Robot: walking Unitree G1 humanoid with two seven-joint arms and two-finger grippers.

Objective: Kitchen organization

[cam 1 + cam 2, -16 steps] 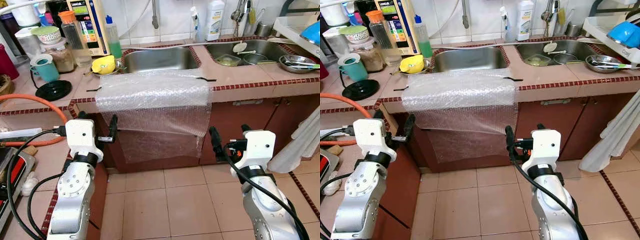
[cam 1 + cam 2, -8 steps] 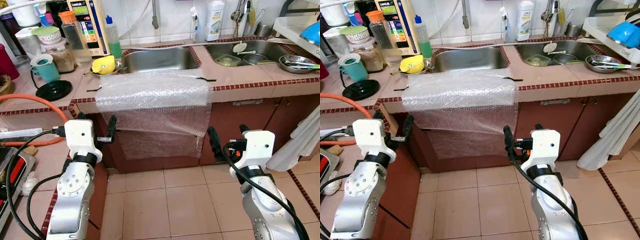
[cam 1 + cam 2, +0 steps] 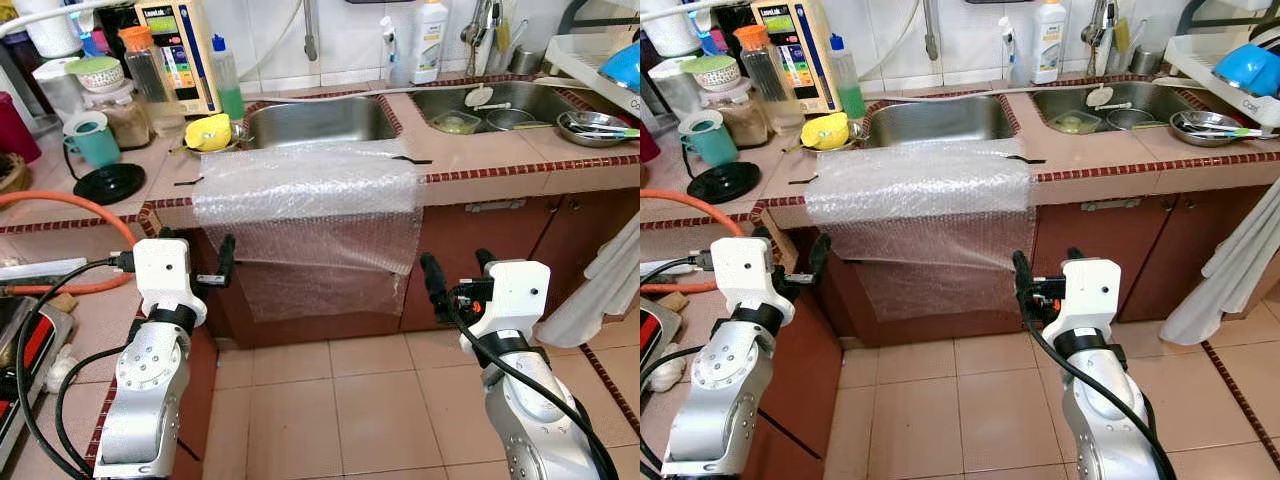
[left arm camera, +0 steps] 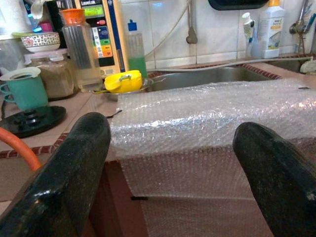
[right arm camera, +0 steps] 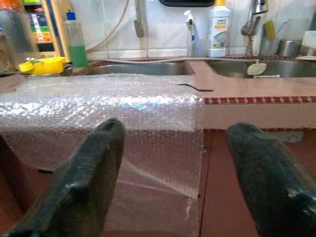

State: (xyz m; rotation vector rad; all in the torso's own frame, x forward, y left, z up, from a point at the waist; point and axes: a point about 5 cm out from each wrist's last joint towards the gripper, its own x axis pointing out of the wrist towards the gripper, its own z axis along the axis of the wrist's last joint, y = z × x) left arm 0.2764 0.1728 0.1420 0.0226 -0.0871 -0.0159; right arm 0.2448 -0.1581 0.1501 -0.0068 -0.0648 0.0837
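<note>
left claw (image 3: 196, 262): fingers spread, empty, beside the sheet's left hanging edge | right claw (image 3: 456, 281): fingers spread, empty, below its right corner | bubble wrap sheet (image 3: 310, 205): draped over the worktop (image 3: 490, 170) edge before the sink (image 3: 315, 118)

Our head cameras look down at the tiled pink counter (image 3: 480, 170); our wrist cameras face it low, sharing the clear bubble-wrap sheet (image 4: 207, 113).

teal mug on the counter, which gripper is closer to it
Left. The left gripper hangs open below the counter edge on the same side as the teal mug. The right gripper, also open, sits across the bubble wrap, under the second sink.
</note>
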